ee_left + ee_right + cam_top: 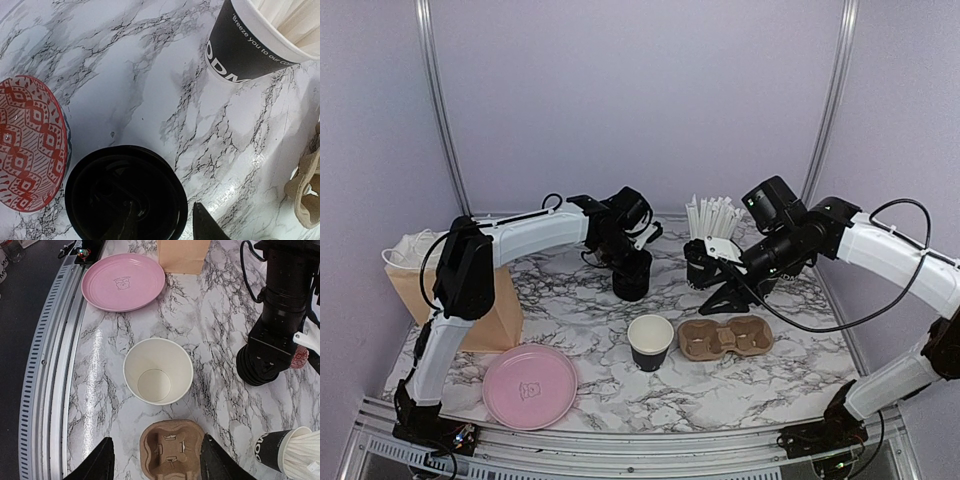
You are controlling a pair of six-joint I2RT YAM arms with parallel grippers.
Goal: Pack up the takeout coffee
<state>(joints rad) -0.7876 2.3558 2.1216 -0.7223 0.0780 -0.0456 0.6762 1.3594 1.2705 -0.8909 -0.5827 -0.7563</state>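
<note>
One takeout coffee cup stands open and lidless at the table's middle, black outside and cream inside; it also shows in the right wrist view. A black stack of round lids stands behind it. My left gripper is right above that stack; in the left wrist view the gripper is open, one finger over the top lid and the other outside its rim. My right gripper hangs open over the brown pulp carrier, its fingers on either side of the carrier without touching it.
A black cup of white straws stands behind the carrier. A pink plate lies front left, with a brown paper bag behind it. A red-patterned bowl sits beside the lid stack.
</note>
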